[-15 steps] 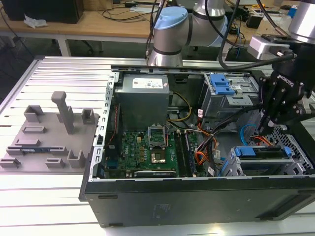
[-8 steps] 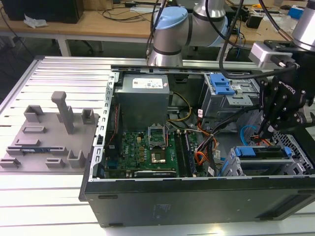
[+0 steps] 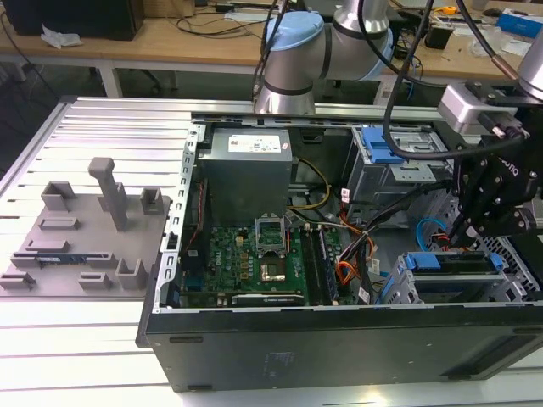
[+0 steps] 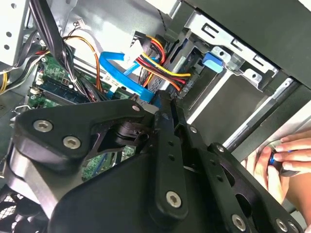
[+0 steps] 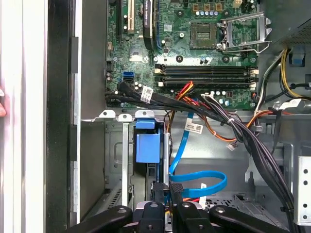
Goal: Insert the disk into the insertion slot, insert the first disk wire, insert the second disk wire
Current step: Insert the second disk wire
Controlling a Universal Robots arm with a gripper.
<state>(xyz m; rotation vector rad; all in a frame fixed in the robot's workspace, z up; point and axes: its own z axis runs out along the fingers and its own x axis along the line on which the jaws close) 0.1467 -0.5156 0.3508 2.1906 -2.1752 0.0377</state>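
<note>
Little room: my black gripper (image 5: 165, 206) sits pinched on the glossy light-blue flat cable (image 5: 194, 182) plug, perforated grey sheet-metal cage (image 5: 114, 160) walls close beside; blue-bracketed silver disk (image 5: 147, 148) seated just beyond my fingertips.

A ribbed aluminium counter (image 3: 102, 127) fills the lower frame of the exterior view. Along the top edge stands a wooden workbench (image 3: 170, 42) strewn with cables.
</note>
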